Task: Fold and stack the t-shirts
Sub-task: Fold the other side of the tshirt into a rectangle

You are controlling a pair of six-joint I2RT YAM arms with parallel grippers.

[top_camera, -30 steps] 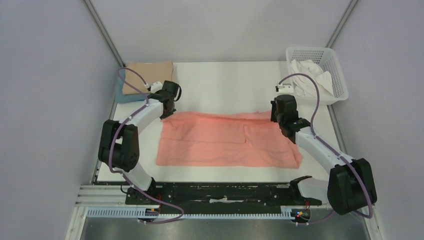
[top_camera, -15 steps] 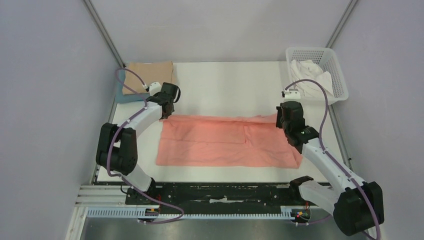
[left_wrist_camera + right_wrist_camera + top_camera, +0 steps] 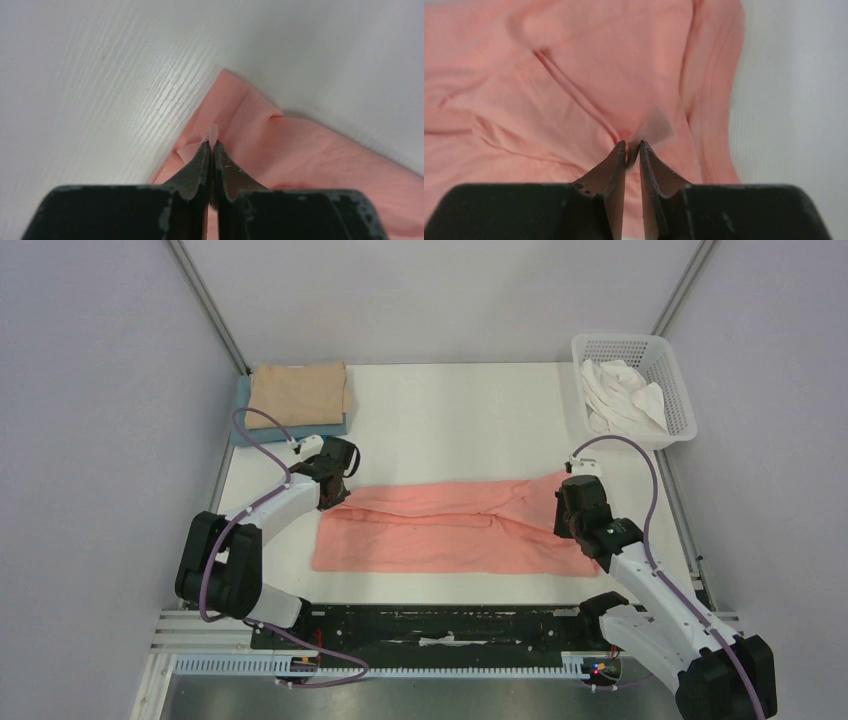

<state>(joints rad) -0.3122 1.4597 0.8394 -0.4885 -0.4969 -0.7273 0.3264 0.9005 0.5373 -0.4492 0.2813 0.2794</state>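
The salmon-pink t-shirt (image 3: 450,530) lies spread across the middle of the table, its far edge lifted and folding toward the near edge. My left gripper (image 3: 335,490) is shut on its far left corner, seen in the left wrist view (image 3: 212,142) with pink cloth (image 3: 300,150) pinched between the tips. My right gripper (image 3: 572,520) is starting to open at the far right corner, seen in the right wrist view (image 3: 633,145) with pink cloth (image 3: 574,90) below. The tan shirt (image 3: 298,393) lies folded on the blue shirt (image 3: 243,420) at the far left. The white shirt (image 3: 622,395) sits in the basket.
A white plastic mesh basket (image 3: 668,375) stands at the far right corner. The white table (image 3: 460,420) is bordered by grey walls on three sides. A black rail (image 3: 440,625) runs along the near edge.
Both grippers have moved toward the near edge, pulling the pink shirt's far edge with them. The shirt now looks narrower front to back.
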